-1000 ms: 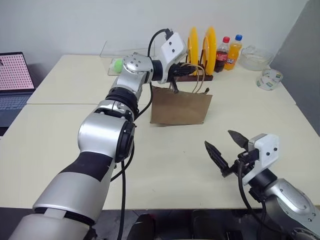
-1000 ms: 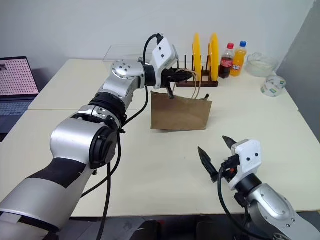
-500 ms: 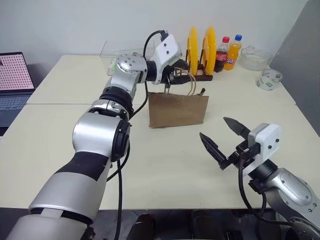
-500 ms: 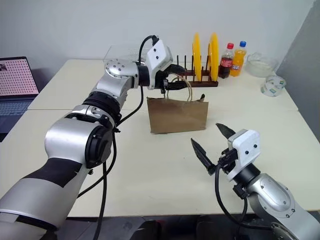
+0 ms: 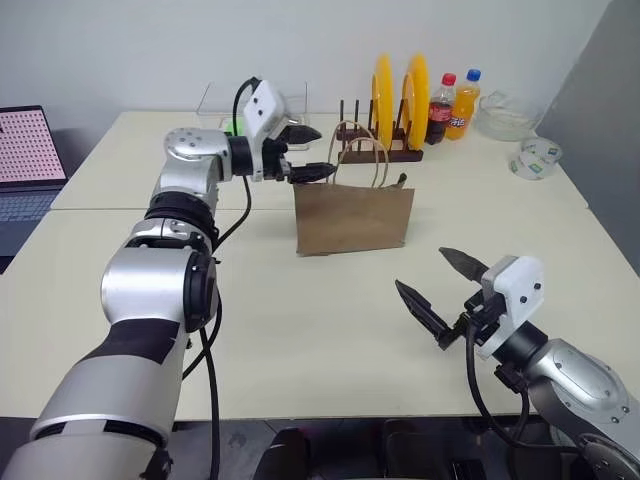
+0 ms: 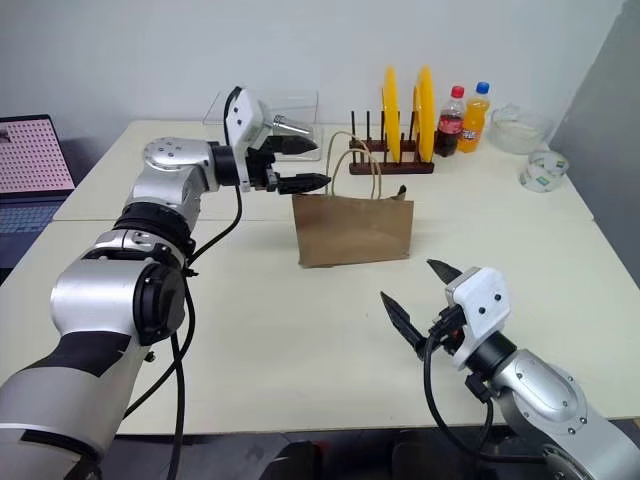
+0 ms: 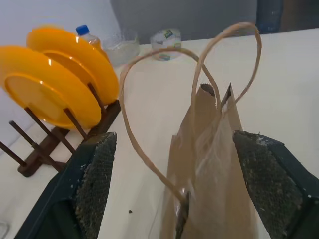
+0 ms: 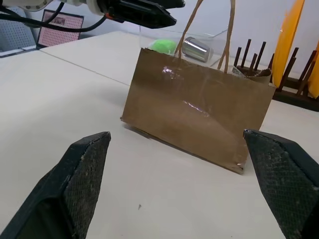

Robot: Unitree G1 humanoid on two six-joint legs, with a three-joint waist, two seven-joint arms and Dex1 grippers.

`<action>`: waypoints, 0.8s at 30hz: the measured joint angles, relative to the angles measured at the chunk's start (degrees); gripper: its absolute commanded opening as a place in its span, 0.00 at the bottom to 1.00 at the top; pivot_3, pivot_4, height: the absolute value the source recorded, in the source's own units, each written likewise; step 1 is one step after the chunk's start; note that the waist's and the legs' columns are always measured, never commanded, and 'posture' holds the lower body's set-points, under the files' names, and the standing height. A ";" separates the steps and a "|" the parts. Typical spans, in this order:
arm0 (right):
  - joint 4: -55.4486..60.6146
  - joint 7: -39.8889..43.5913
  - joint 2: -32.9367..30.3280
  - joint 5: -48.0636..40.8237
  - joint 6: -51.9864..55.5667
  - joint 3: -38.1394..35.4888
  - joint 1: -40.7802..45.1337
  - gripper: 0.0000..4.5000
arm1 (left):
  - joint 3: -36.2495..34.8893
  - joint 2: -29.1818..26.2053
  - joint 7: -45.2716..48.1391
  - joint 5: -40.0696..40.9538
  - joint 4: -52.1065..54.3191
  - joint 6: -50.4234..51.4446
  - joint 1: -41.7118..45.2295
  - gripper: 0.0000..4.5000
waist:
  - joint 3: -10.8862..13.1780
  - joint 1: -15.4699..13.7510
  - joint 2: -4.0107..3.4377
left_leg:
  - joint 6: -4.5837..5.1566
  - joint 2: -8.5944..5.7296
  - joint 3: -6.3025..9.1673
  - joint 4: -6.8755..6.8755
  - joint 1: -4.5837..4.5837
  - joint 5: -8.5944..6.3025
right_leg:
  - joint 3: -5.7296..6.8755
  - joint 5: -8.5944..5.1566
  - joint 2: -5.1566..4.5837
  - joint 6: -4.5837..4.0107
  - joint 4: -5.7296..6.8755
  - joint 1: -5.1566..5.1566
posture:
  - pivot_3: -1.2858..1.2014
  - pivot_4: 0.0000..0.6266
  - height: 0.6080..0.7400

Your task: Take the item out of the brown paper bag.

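The brown paper bag (image 5: 352, 220) stands upright mid-table, its two pale cord handles (image 5: 360, 150) looping up free. The item is hidden; I see nothing of it over the bag's rim. My left gripper (image 5: 316, 152) is open, level with the handles and just off the bag's left top corner, touching nothing. In the left wrist view the bag (image 7: 219, 174) and its handles (image 7: 149, 99) lie between the spread fingers (image 7: 97, 174). My right gripper (image 5: 422, 272) hangs open near the table's front right, pointing at the bag (image 8: 199, 109) from a distance.
Behind the bag a wooden rack holds yellow plates (image 5: 400, 90), with a cola bottle (image 5: 438, 108) and an orange soda bottle (image 5: 465, 103) beside it. A tape roll (image 5: 535, 155) lies far right, a clear box (image 5: 235, 125) far left, a laptop (image 5: 30, 150) at the left edge.
My left gripper let go of the bag's handles, opened and drew away to the left. The handles sprang upright and the bag settled. The right gripper stayed open, nearly still.
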State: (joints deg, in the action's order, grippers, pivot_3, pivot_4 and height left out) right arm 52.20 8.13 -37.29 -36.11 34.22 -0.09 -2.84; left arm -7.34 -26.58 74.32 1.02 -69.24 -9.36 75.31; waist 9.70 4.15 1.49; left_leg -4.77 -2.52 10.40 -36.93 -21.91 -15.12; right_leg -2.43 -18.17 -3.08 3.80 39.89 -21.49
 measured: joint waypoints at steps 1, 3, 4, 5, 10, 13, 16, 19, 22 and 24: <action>-1.50 0.69 -0.25 0.50 0.07 -0.72 1.44 1.00 | -0.58 -0.82 0.59 1.43 3.33 1.78 -2.48 0.87 | -0.01 0.20 -0.01 | 0.00 0.00 0.01 0.00 0.01 0.00 | 0.00 0.00 0.00 0.00 0.01 0.00 | 0.52 0.24 1.00; -5.39 2.21 -0.71 0.96 0.23 -2.02 5.28 1.00 | -2.29 -2.05 0.28 5.13 15.54 7.76 -10.82 0.87 | -0.04 0.73 -0.08 | 0.00 0.05 0.00 0.01 0.05 0.00 | -0.05 0.00 0.00 -0.01 0.03 0.01 | 0.52 0.24 1.00; -8.48 3.20 -1.20 1.32 0.27 -3.55 7.99 1.00 | -3.10 -1.91 -1.06 7.82 26.37 12.67 -17.81 0.87 | -0.03 0.86 -0.12 | 0.00 0.19 0.05 0.03 0.06 0.00 | -0.12 0.01 -0.01 -0.03 0.05 0.00 | 0.52 0.24 1.00; -10.12 3.58 -1.63 1.62 0.26 -4.53 9.21 1.00 | -3.12 -1.40 -1.88 9.04 31.54 15.20 -21.40 0.87 | -0.03 0.66 -0.11 | -0.01 0.21 0.06 -0.01 0.02 0.00 | -0.09 0.01 -0.01 -0.03 0.07 -0.03 | 0.52 0.24 1.00; -23.34 10.36 -3.18 3.83 -0.18 -4.65 21.53 0.92 | -3.07 -2.13 -9.83 15.43 66.75 30.70 -40.72 0.87 | -0.02 0.39 -0.10 | 0.00 0.19 0.07 -0.01 -0.03 0.00 | -0.10 0.01 -0.07 -0.03 0.01 -0.01 | 0.52 0.24 1.00; -35.20 15.74 -3.71 7.57 -1.98 -1.82 32.45 0.72 | -4.17 -3.35 -14.28 19.61 81.11 38.05 -48.66 0.87 | -0.06 0.50 -0.22 | 0.00 0.13 -0.12 0.01 0.13 0.00 | -0.17 0.01 -0.06 -0.03 0.00 0.07 | 0.52 0.24 1.00; -46.62 20.08 -2.46 11.81 -4.97 1.10 42.19 0.48 | -4.21 -3.42 -18.18 23.52 89.06 43.47 -54.01 0.87 | -0.05 0.48 -0.25 | 0.00 0.12 -0.10 0.03 0.13 0.00 | -0.13 0.01 0.00 -0.04 0.01 0.05 | 0.52 0.24 1.00; -56.50 23.84 -0.09 16.00 -8.73 4.02 48.52 0.24 | -4.34 -4.06 -20.64 26.85 93.99 46.96 -56.57 0.87 | -0.05 0.50 -0.25 | 0.00 0.11 -0.12 0.05 0.10 0.00 | -0.14 0.01 -0.01 -0.04 -0.04 0.04 | 0.52 0.24 1.00; -72.80 27.28 3.37 21.99 -15.51 8.07 57.82 0.02 | -4.45 -4.98 -22.30 29.83 97.89 49.29 -59.04 0.87 | -0.01 0.58 -0.30 | 0.00 0.08 -0.22 0.03 0.11 0.00 | -0.24 0.02 -0.06 -0.05 -0.03 0.01 | 0.52 0.24 1.00; -85.92 28.43 6.18 26.53 -21.30 10.12 65.19 0.02 | -4.19 -5.64 -22.83 31.48 99.58 50.27 -60.04 0.87 | 0.00 0.77 -0.32 | -0.01 0.09 -0.26 0.08 0.13 0.00 | -0.24 0.03 -0.03 -0.06 0.00 -0.06 | 0.52 0.24 1.00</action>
State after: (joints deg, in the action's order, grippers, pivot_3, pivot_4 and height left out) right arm -33.72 36.56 -31.11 -9.59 12.91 10.03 62.35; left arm -11.53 -32.22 51.49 32.51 30.34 40.90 15.27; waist 9.69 4.92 1.17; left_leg -4.78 -2.43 10.14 -36.86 -21.78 -15.12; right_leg -2.68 -18.14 -3.11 3.74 39.89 -21.55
